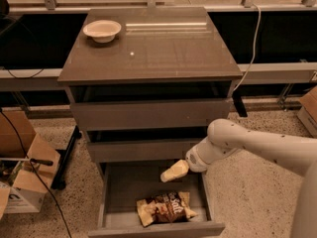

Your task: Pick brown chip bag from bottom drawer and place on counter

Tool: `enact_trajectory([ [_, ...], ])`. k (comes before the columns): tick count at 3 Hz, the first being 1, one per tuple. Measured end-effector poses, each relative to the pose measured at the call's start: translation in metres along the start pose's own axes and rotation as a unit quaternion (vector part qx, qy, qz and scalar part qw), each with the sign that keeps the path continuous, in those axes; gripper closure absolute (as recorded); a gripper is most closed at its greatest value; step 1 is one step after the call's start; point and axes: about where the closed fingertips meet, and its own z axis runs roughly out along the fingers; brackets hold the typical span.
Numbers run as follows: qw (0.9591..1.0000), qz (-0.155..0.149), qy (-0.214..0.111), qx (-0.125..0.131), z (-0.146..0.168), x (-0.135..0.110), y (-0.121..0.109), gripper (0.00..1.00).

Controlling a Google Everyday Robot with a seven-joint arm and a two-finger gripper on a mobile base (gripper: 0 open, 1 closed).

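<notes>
— Brown, crinkled foil: the brown chip bag (166, 208) lies flat in the bottom drawer (124, 187), by its near edge.
— And the gripper (174, 171)?
— Above the drawer's far right part. The bag sits below it, nearer and slightly left, with its long axis running left to right. Whether it's open, I cannot tell.

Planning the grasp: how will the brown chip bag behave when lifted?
The brown chip bag looks crinkled, so probably floppy, yielding under a pinch. Lying flat in the bottom drawer, it shouldn't roll. The tool hovers over the drawer, apart from the bag.
</notes>
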Motion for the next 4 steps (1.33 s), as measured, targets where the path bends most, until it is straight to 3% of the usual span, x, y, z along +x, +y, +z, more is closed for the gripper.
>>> enact_trajectory([
  [2, 0.9956, 0.071, 0.005, -0.061, 0.102, -0.002, -0.033, 0.0],
  [4, 0.9829, 0.158, 0.039, -0.087, 0.195, 0.033, -0.088, 0.0],
])
